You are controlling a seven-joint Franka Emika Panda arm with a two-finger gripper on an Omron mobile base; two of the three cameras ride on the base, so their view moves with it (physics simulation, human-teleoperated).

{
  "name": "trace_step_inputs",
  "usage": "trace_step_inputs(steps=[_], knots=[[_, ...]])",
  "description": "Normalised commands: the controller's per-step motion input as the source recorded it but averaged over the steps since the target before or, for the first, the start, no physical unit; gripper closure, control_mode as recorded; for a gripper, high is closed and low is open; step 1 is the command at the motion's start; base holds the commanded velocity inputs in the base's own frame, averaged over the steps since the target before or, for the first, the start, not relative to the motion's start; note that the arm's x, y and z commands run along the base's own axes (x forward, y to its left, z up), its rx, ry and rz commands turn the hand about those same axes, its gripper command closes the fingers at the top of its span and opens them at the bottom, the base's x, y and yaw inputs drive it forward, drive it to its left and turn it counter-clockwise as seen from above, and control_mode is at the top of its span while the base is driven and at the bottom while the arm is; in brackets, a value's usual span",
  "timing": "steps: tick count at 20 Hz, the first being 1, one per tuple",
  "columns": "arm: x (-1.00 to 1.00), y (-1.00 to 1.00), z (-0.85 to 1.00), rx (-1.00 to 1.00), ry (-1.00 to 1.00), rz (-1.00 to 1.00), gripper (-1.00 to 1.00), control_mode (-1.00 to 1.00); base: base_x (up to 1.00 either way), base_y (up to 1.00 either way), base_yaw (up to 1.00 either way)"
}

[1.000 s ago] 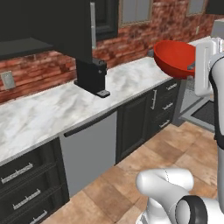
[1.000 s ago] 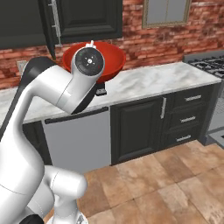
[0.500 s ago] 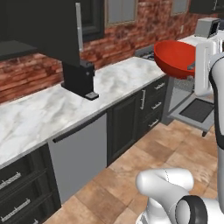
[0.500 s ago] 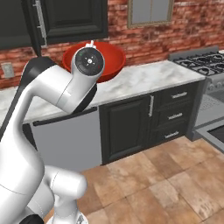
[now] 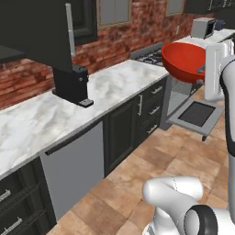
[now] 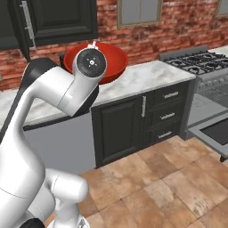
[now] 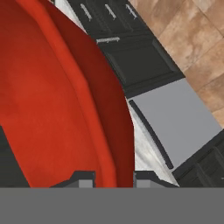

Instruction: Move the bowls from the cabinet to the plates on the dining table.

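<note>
My gripper [image 7: 113, 179] is shut on the rim of the glossy red bowl [image 7: 57, 109], one fingertip on each side of the wall. In the left base view the bowl [image 5: 183, 62] hangs tilted in the air at the right, over the floor in front of the stove, with the gripper [image 5: 201, 69] on its right edge. From the right base view the bowl [image 6: 113, 60] shows behind my hand. The black wall cabinet [image 5: 41, 27] with its silver bar handle [image 5: 69, 27] is at upper left, its door [image 6: 62, 18] apart from the bowl. The plates and the dining table are out of view.
A marble counter [image 5: 110, 87] backed by brick wall runs along the left, with a black coffee machine [image 5: 71, 85] on it. Below are a grey dishwasher [image 5: 75, 165] and black drawers [image 6: 167, 113]. A stove [image 6: 196, 62] stands at the right with its oven door [image 5: 195, 114] open. Tiled floor lies in front.
The whole scene has slid left in both base views, so the camera has moved with the base. The red bowl stays in the grip at the same place relative to the arm.
</note>
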Motion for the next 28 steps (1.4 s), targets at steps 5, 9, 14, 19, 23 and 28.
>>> trace_step_inputs(steps=[5, 9, 14, 19, 23, 28], knots=[[0.0, 0.0, 0.0, 0.0, 0.0, 0.0, 1.0, 1.0, -0.4, 0.07, -0.12], [0.0, 0.0, 0.0, 0.0, 0.0, 0.0, 1.0, 1.0, -0.12, 0.04, -0.24], [0.0, 0.0, 0.0, 0.0, 0.0, 0.0, 1.0, 1.0, -0.06, 0.02, -0.25], [0.0, 0.0, 0.0, 0.0, 0.0, 0.0, 1.0, 1.0, -0.01, 0.0, -0.25], [0.0, 0.0, 0.0, 0.0, 0.0, 0.0, 1.0, 1.0, 0.0, 0.0, -0.25], [0.0, 0.0, 0.0, 0.0, 0.0, 0.0, 1.0, 1.0, 0.0, 0.0, -0.25]])
